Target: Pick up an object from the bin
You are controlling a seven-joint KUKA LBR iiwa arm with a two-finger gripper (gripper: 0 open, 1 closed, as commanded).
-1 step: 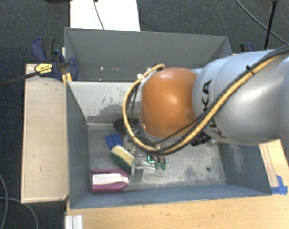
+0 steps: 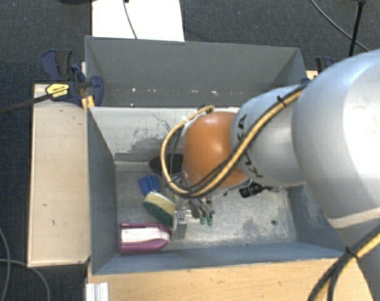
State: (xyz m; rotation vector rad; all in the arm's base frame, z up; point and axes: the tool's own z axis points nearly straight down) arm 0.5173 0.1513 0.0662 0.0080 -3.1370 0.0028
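My gripper hangs low over the bin floor, near the front and slightly left of the middle, under the orange wrist cover. Just to its left lies a green and cream sponge-like block, tilted, close to the gripper or touching it; I cannot tell which. A purple and white flat box lies at the front left, against the front wall. A blue piece rests behind the sponge block. Nothing is seen held in the gripper.
A dark object lies by the left back of the floor, partly hidden by the arm's cables. Another small black thing sits right of the gripper, under the arm. The arm covers the bin's right half.
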